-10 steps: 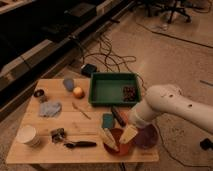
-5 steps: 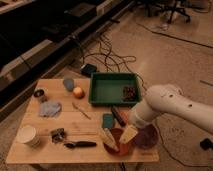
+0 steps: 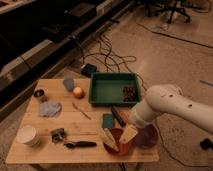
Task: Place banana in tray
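The white arm [image 3: 160, 105] reaches in from the right, and the claw [image 3: 118, 136] hangs well above the orange bowl [image 3: 119, 150] at the near edge of the bench [image 3: 90, 131]. The claw is spread wide, its two pale fingers [image 3: 107, 138] pointing down at opposite sides of the bowl's rim with nothing visibly gripped between them. I cannot pick out the banana with certainty: any pale shape at the bowl cannot be told apart from the fingers. The green tray [image 3: 107, 90] sits beyond the claw at the far edge of the bench, well apart from it, and holds only a small dark heap [image 3: 130, 92] in its right end. Between claw and tray lie a teal sponge [image 3: 108, 120] and a dark bar [image 3: 119, 115], side by side. Just to the right of the claw is the purple bowl [image 3: 146, 137], partly behind the arm. To the left of the claw lie a black-handled tool [image 3: 80, 144], a small metal object [image 3: 57, 134] and a white cup [image 3: 27, 135]. Farther back on that side are a blue cloth [image 3: 50, 108], a small can [image 3: 40, 94], a grey-blue cup [image 3: 68, 83] and a round orange fruit [image 3: 78, 92].
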You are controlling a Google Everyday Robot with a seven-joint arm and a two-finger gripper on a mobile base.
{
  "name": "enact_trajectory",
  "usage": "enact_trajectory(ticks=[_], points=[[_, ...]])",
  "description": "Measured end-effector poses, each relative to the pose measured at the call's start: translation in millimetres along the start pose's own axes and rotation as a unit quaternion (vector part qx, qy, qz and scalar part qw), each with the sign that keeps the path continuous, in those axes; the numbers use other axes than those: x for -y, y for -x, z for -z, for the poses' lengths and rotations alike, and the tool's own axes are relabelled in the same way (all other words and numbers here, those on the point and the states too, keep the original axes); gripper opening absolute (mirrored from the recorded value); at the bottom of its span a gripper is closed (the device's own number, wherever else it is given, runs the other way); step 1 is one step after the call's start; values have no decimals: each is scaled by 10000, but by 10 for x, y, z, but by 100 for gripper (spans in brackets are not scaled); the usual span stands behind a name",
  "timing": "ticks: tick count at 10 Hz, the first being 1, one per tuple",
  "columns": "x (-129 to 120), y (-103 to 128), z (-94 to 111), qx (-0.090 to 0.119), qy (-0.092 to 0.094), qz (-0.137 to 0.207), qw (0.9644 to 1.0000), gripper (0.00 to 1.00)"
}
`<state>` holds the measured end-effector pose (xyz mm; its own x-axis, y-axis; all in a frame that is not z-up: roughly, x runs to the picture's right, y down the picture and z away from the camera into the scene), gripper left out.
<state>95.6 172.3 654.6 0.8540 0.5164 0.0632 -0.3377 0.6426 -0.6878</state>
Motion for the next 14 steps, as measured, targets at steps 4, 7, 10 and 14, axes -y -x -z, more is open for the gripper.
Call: enact_trajectory(ticks=[4, 7, 10, 14], points=[[0, 0, 0, 0, 0, 0, 10000, 80], [0, 0, 0, 0, 0, -2, 10000, 80], [0, 0, 0, 0, 0, -2, 10000, 80], [53, 64, 5, 27, -112, 43, 9999, 80]])
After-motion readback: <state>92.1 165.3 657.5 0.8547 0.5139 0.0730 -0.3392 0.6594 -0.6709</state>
